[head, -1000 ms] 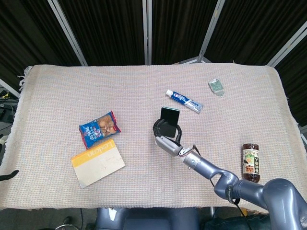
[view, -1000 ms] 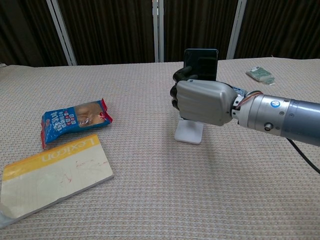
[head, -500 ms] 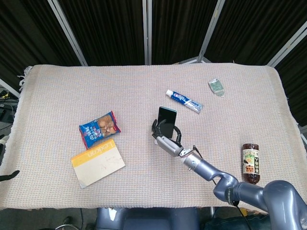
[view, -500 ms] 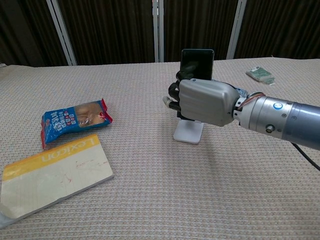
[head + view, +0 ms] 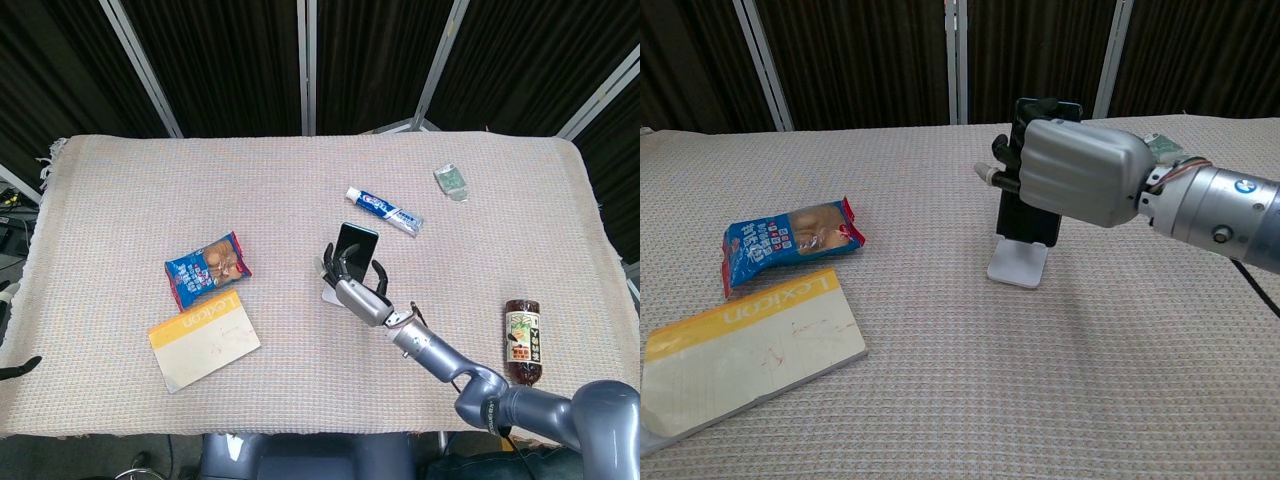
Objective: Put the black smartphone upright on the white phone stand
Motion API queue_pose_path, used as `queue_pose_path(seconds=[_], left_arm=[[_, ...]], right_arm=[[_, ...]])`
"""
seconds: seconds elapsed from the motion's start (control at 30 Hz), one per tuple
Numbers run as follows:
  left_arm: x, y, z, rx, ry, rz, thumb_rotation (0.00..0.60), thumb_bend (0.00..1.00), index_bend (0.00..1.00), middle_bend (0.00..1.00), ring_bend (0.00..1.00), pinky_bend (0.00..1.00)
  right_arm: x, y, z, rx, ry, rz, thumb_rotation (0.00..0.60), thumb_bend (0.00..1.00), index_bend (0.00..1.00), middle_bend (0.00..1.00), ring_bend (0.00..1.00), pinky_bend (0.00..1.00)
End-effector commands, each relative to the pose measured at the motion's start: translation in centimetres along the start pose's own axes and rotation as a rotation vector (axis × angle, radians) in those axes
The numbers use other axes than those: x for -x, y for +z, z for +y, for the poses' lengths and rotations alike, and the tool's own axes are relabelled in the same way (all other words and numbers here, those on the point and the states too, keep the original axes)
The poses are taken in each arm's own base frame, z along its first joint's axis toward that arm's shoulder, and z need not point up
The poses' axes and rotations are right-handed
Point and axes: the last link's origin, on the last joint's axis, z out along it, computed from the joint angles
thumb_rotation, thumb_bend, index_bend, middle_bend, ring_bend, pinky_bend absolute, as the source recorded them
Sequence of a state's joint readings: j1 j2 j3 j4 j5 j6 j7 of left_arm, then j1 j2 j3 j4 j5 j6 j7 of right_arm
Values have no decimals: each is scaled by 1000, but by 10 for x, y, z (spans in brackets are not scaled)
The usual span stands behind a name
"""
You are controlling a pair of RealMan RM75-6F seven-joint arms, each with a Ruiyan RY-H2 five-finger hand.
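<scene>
The black smartphone [image 5: 356, 246] [image 5: 1029, 217] stands upright with its lower edge on the white phone stand [image 5: 329, 295] [image 5: 1019, 264], mid-table. My right hand [image 5: 356, 283] [image 5: 1080, 172] is at the phone's upper half, its back covering the phone in the chest view. Its fingers [image 5: 997, 170] are spread apart and stick out past the phone's left edge. I cannot tell whether they still touch the phone. My left hand shows only at the left edge of the head view.
A blue snack packet [image 5: 207, 268] [image 5: 790, 240] and a yellow-and-white notebook [image 5: 203, 340] [image 5: 745, 345] lie to the left. A toothpaste tube [image 5: 384, 211] and a small green packet [image 5: 451, 182] [image 5: 1160, 150] lie beyond the stand. A brown bottle [image 5: 522, 340] lies at the right.
The phone stayed on the stand. My right hand slid up along it, from its lower half to its top, and its fingers spread.
</scene>
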State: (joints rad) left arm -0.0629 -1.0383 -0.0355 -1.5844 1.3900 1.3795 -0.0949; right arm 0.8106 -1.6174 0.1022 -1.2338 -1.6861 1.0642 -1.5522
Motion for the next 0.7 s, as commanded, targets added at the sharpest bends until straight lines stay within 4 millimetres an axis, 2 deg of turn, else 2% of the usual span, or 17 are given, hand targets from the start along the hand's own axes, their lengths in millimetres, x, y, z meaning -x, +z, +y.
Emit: queue_pose_path(seconds=[0.03, 0.23, 0.3, 0.33, 0.37, 0.43, 0.5, 0.7], left_arm=[[-1, -1, 1, 6, -3, 1, 600, 0, 0, 0, 0, 0], [-3, -4, 3, 24, -8, 12, 600, 0, 0, 0, 0, 0], [-4, -5, 4, 28, -9, 16, 600, 0, 0, 0, 0, 0], [-4, -6, 4, 30, -10, 18, 600, 0, 0, 0, 0, 0], [-5, -7, 5, 35, -10, 22, 600, 0, 0, 0, 0, 0], [-6, -8, 6, 43, -9, 32, 600, 0, 0, 0, 0, 0], [-8, -11, 7, 54, -8, 45, 600, 0, 0, 0, 0, 0], [-10, -17, 13, 89, 5, 98, 600, 0, 0, 0, 0, 0]], right_arm=[[3, -12, 11, 33, 34, -13, 600, 229, 69, 199, 396, 436], [8, -40, 35, 104, 120, -31, 600, 227, 70, 203, 397, 409], [10, -49, 40, 124, 158, -45, 600, 211, 70, 194, 386, 294], [11, -54, 42, 135, 180, -53, 600, 187, 70, 174, 345, 189], [12, -63, 46, 156, 224, -70, 600, 147, 68, 143, 271, 91], [15, -80, 51, 199, 323, -107, 600, 65, 55, 81, 127, 9], [16, -100, 56, 255, 445, -152, 600, 6, 29, 26, 36, 0], [11, -161, 60, 450, 871, -282, 600, 0, 0, 0, 0, 0]])
